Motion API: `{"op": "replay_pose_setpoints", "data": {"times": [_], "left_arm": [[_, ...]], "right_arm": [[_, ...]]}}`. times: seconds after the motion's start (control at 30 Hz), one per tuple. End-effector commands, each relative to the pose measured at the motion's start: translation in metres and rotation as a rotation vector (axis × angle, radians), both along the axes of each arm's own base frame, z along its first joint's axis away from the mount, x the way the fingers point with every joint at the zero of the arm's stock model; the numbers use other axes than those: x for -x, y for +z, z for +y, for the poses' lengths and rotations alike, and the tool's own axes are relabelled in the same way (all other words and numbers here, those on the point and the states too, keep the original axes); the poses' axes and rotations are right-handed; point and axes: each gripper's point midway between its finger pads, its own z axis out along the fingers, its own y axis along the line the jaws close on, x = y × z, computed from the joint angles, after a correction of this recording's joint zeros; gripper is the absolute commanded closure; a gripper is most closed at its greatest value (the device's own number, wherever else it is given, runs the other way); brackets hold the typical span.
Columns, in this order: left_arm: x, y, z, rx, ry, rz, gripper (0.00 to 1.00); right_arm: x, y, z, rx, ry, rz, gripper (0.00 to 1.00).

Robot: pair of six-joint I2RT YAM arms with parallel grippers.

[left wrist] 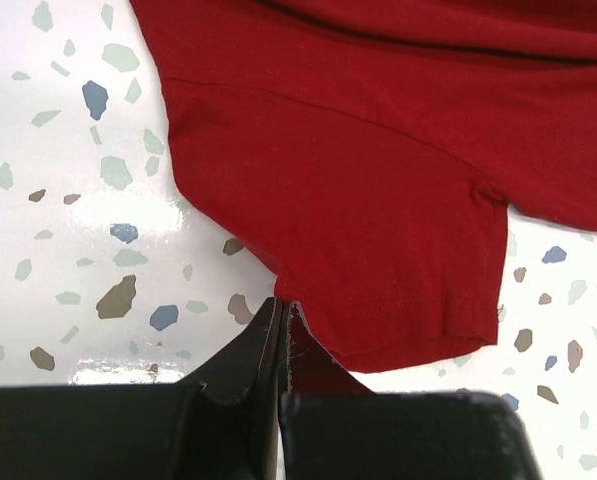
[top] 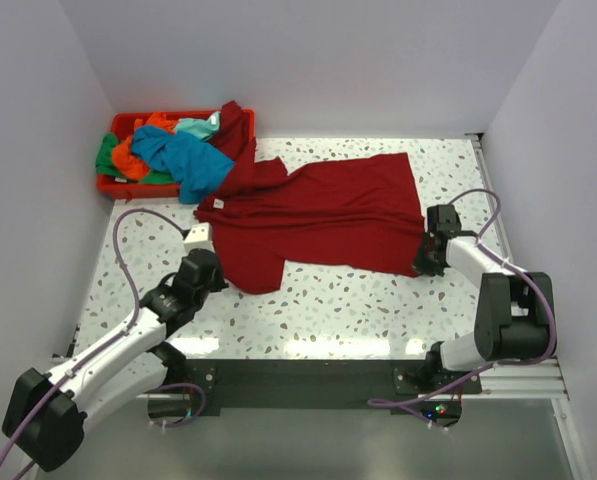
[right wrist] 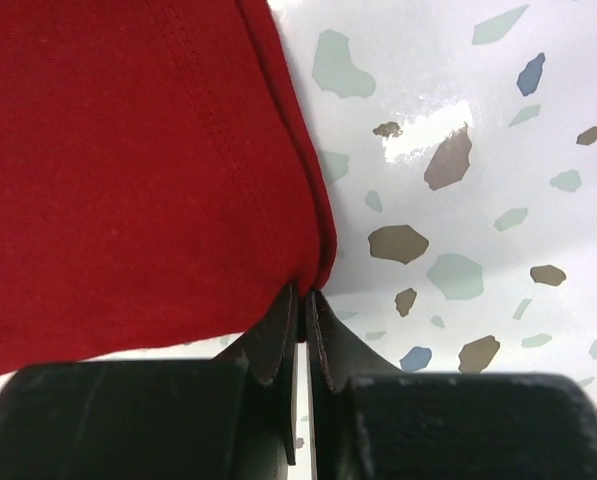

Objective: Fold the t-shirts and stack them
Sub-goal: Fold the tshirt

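My left end effector [left wrist: 281, 310] is pinched shut on the near sleeve edge of the dark red t-shirt [top: 328, 215], my right end effector [right wrist: 303, 300] clamped on its hem corner; the shirt lies spread on the counter [top: 358, 310] (the other t-shirts [top: 173, 150] sit heaped in the bin [top: 113, 187]). To fold cleanly, I should lift both grips together, keeping the cloth taut so no wrinkle carries over.

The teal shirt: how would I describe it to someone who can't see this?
On the speckled table, at its far left corner, sits a red bin heaped with shirts. The teal shirt lies on top, spilling over the bin's right end toward the dark red shirt spread flat. Its blue sets it apart from the orange shirt and green shirt beside it.
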Motion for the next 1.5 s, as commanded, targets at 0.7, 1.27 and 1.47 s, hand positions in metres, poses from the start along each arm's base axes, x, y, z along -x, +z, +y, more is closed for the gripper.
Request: {"op": "replay_pose_setpoints", "data": {"times": [0.7, 1.27, 1.47], "left_arm": [[0.035, 0.086, -0.016, 0.285, -0.023, -0.137, 1.0], [0.07, 0.138, 0.015, 0.315, 0.018, -0.169, 1.0], [0.081, 0.139, 0.017, 0.319, -0.01, -0.149, 1.0]], "right_arm": [[0.056, 0.069, 0.037, 0.001, 0.066, -0.14, 1.0], [0.073, 0.096, 0.057, -0.088, 0.122, -0.192, 1.0], [0.084, 0.11, 0.057, -0.104, 0.123, -0.205, 1.0]]}}
